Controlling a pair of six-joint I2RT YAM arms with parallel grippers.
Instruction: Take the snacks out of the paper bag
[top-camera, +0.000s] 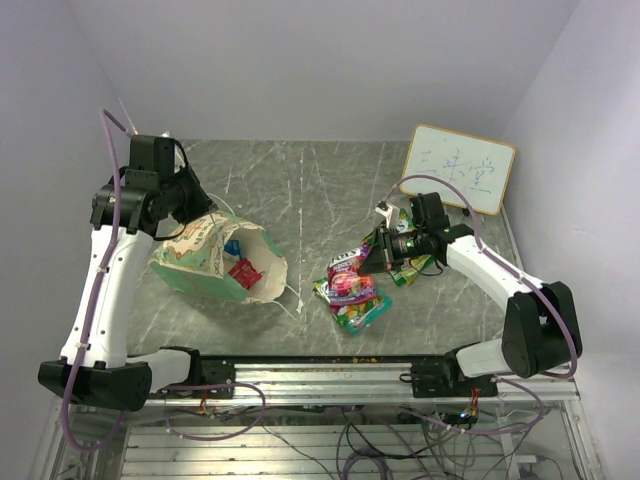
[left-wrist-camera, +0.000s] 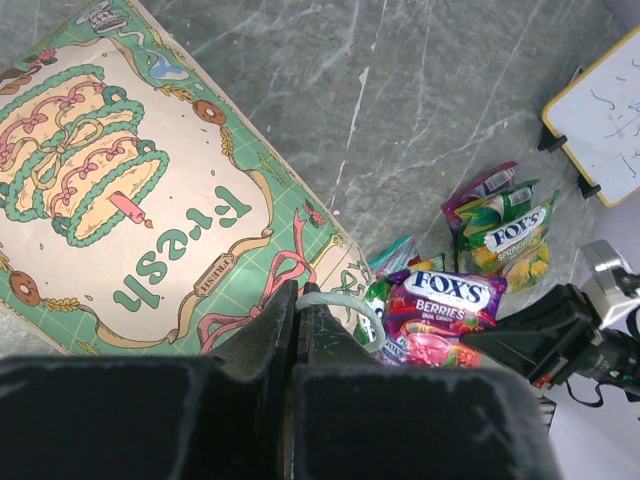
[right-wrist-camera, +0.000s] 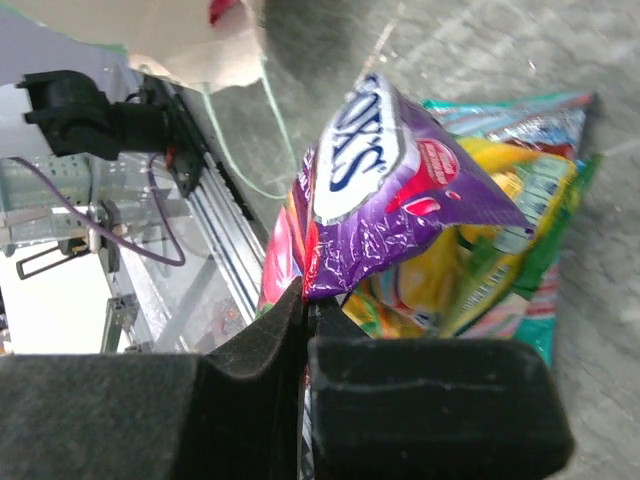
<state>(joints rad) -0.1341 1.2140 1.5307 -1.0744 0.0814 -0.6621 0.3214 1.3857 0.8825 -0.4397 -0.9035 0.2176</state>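
The mint-green paper bag (top-camera: 205, 262) lies on its side with its mouth facing right. A red packet (top-camera: 244, 272) and a blue one (top-camera: 232, 247) show inside it. My left gripper (top-camera: 204, 217) is at the bag's upper edge; in the left wrist view the gripper (left-wrist-camera: 298, 300) is shut on the bag's thin string handle (left-wrist-camera: 345, 299). My right gripper (top-camera: 373, 257) is shut on the edge of a purple berries packet (right-wrist-camera: 400, 190), just above a pile of snacks (top-camera: 352, 298) on the table. Green-yellow packets (top-camera: 408, 262) lie beside it.
A white framed whiteboard (top-camera: 459, 168) leans at the back right. The metal rail (top-camera: 330, 372) with the arm bases runs along the near edge. White walls close in at the left, back and right.
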